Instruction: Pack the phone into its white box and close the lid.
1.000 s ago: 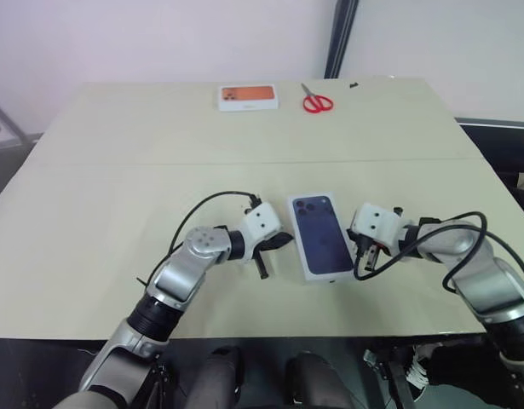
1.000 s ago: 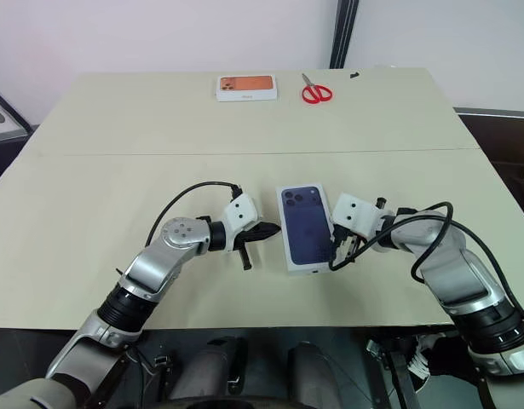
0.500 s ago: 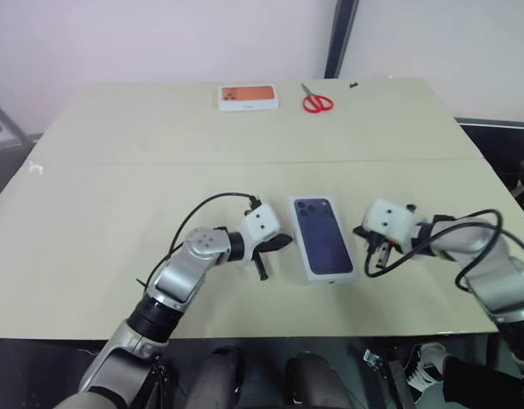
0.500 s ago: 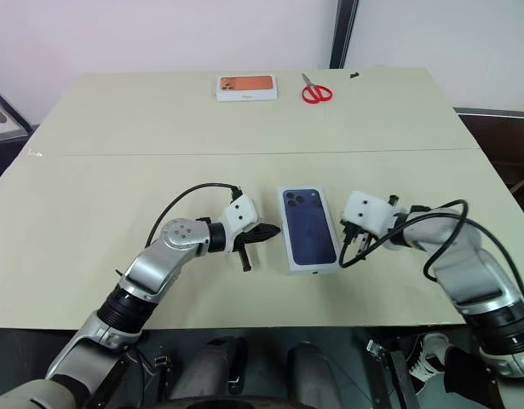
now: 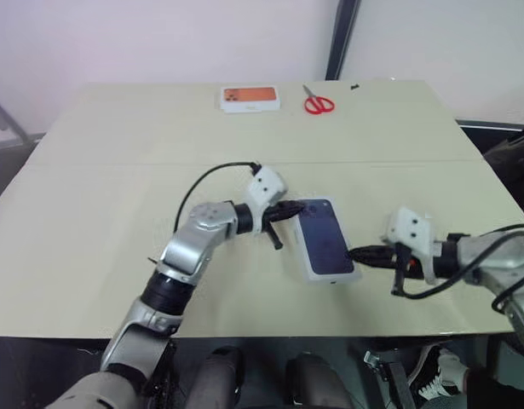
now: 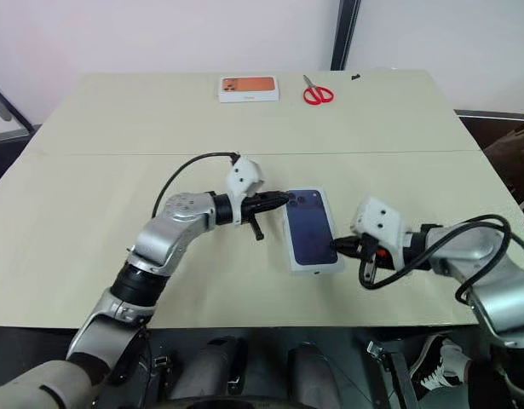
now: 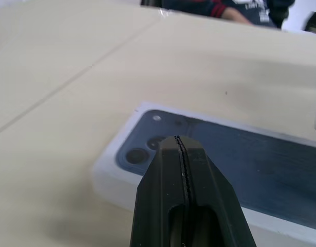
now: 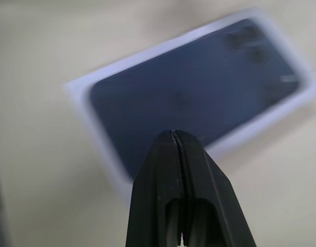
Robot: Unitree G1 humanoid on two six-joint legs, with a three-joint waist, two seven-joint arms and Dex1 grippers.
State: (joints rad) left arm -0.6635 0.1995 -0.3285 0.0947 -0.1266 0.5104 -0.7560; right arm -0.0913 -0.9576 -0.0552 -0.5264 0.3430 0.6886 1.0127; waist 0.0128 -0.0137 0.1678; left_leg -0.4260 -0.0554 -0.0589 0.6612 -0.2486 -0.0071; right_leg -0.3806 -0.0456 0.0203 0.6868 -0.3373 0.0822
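While the surface [image 6: 91, 170] carried the lid [image 6: 312, 231] seated on its box at centre, packing looked done, perhaps needing pressing; my left gripper [image 6: 281, 198] and right gripper [image 6: 336, 245], both clamped empty, flanked it.

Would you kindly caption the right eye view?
Shut left gripper and right gripper flank the lid.

Left gripper [image 7: 180, 140]: two black fingers pressed together, tips over the camera-cluster end of the lid | Lid [image 7: 260, 170]: white rectangular shell, top printed with a dark blue phone picture, lying flat on the beige table [image 7: 70, 62] | Background: a person's dark sleeve [image 7: 219, 7] at the table's far edge
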